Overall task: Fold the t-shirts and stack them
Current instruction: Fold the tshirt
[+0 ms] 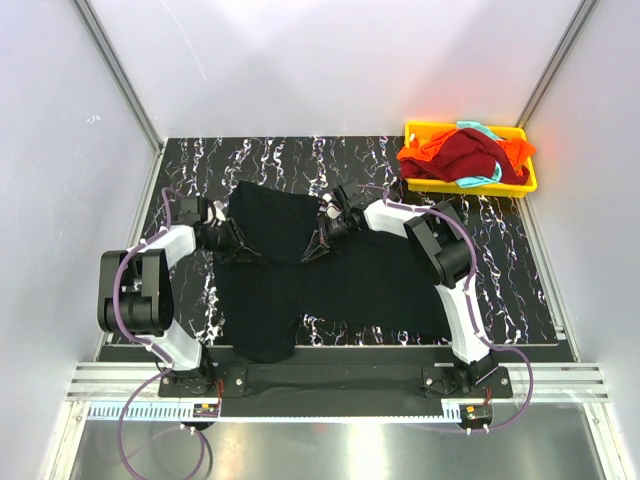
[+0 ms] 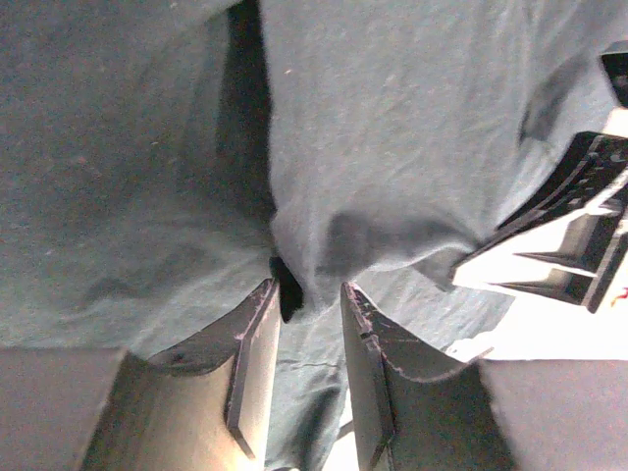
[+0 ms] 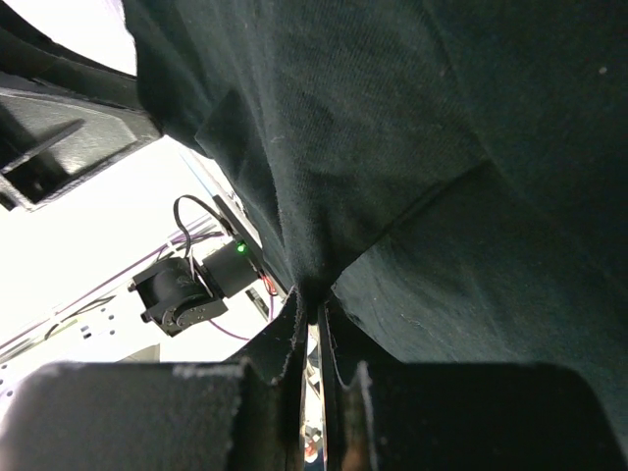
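The black t-shirt [image 1: 350, 280] lies spread across the middle of the table [image 1: 500, 260], between the two arms, with its far part folded over. The left gripper [image 2: 309, 294] is open around a raised fold at the shirt's left edge. The right gripper [image 3: 314, 309] pinches a fold near the shirt's middle, its jaws almost together. The dark red t-shirt [image 1: 470, 150], orange t-shirt [image 1: 420, 157] and teal t-shirt [image 1: 482, 180] sit heaped in a yellow tray [image 1: 470, 188] at the far right corner.

Left gripper [image 1: 228, 238] and right gripper [image 1: 322, 243] sit at the black t-shirt's [image 1: 330, 285] upper edges
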Tool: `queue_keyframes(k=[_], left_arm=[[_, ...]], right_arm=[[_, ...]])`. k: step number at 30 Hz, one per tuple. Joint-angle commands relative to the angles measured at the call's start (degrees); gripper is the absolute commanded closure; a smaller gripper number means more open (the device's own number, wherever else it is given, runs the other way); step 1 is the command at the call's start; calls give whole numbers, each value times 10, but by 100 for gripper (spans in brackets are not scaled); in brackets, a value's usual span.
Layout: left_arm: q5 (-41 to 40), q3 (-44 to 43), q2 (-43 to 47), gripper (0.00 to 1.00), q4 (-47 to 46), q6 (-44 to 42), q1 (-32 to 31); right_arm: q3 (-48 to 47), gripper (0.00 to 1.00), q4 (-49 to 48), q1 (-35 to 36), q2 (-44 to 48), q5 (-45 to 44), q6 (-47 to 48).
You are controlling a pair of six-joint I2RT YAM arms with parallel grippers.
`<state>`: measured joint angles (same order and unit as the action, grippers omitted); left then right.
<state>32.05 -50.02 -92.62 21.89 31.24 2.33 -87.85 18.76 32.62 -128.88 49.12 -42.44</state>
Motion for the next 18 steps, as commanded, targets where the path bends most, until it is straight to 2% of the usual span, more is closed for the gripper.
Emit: queue_keyframes(k=[1, 5, 8, 11, 13, 14, 16, 17, 18], left_arm=[[27, -3, 24, 64, -39, 24, 2], [53, 2, 17, 64, -75, 52, 3], [50, 9, 21, 73, -85, 69, 3], [57, 17, 36, 89, -88, 93, 3], [78, 30, 66, 93, -97, 133, 3], [89, 35, 79, 93, -118, 150, 3], [67, 28, 110, 93, -100, 153, 3], [45, 20, 134, 88, -45, 124, 5], [22, 11, 141, 83, -29, 112, 8]], right_arm=[[-22, 92, 1, -2, -1, 15, 8], [-23, 92, 1, -2, -2, 16, 9], [-24, 92, 2, -2, -2, 18, 7], [-21, 92, 3, -4, 0, 19, 9], [-18, 92, 3, -5, 2, 19, 10], [-17, 92, 3, -5, 3, 19, 12], [-14, 92, 2, -7, 3, 19, 14], [-14, 91, 3, -8, 3, 20, 16], [-14, 91, 4, -9, 3, 26, 18]])
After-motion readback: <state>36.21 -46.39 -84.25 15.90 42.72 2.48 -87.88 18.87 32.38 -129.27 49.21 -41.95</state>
